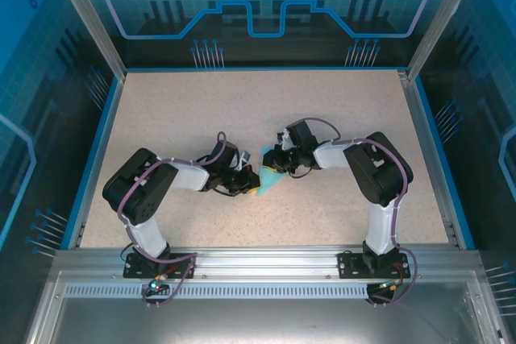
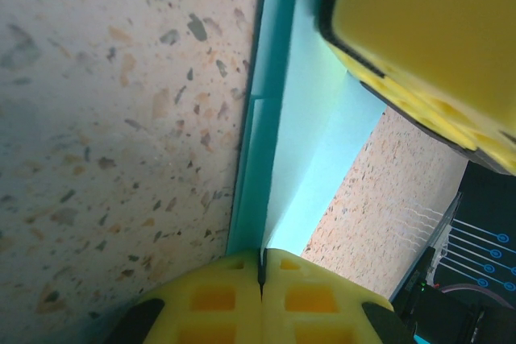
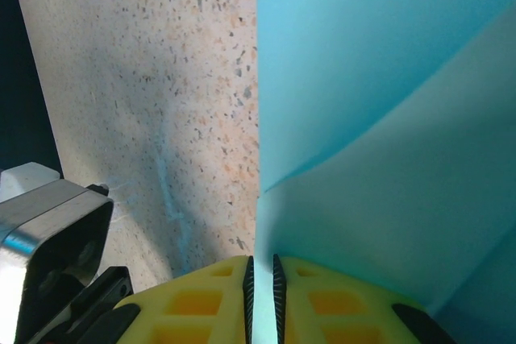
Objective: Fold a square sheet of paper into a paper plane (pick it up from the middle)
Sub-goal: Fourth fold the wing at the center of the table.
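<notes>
The light-cyan sheet of paper [image 1: 268,184], folded into a smaller angular shape, is held at mid-table between both grippers. My left gripper [image 1: 248,180] pinches it from the left. In the left wrist view the yellow jaws [image 2: 260,257] are pressed together on a folded edge of the paper [image 2: 314,142], which runs away over the table. My right gripper [image 1: 272,168] reaches it from the right. Seen from the right wrist, its jaws [image 3: 260,267] stand a little apart around a thin layer of the paper [image 3: 387,118], whose folded flaps rise on the right.
The speckled beige table [image 1: 242,110] has free room all around the grippers. The right gripper's yellow finger [image 2: 427,30] looms close in the left wrist view. Part of the left arm's housing [image 3: 48,231] sits at the right wrist view's lower left. Blue rails [image 1: 97,142] edge the table.
</notes>
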